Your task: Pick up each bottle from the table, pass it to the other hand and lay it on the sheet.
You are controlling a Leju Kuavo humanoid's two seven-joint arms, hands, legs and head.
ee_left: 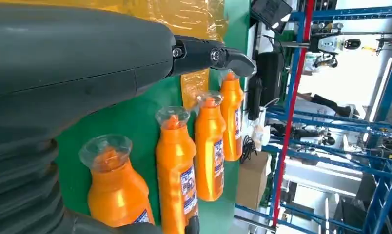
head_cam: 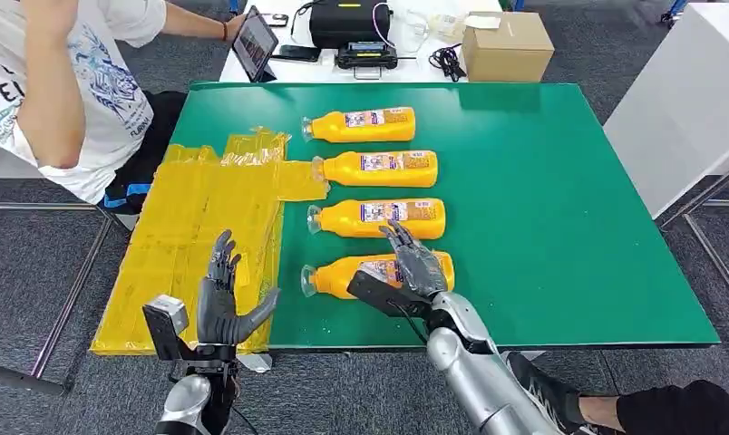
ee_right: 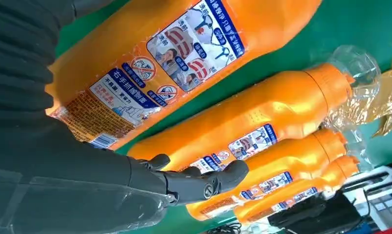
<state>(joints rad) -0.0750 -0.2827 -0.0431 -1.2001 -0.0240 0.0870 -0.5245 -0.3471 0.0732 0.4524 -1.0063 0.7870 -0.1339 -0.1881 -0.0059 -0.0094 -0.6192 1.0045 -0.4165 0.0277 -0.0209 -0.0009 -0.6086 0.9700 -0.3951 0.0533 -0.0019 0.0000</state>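
Nearest the front edge of the green worktop, the right robot hand hangs over the label end of the nearest bottle, fingers spread and holding nothing; whether the palm touches the bottle I cannot tell. The bottle lies on its side, long axis running along the front edge, clear cap toward the yellow sheet and base toward the right edge. The right wrist view has that label directly beneath the palm, so the grasp point sits under this hand, at the broad body, not the neck.

The left robot hand is raised over the sheet's near end by the front-left corner, palm open, fingers apart, empty. It stands just beyond the bottle's cap end, so the cap points toward it, which suits a hand-over across the sheet's edge.

Farther back, the second bottle, third bottle and fourth bottle lie parallel, caps toward the sheet, the third's cap at the sheet's edge. The right hand is nearer to all of them.
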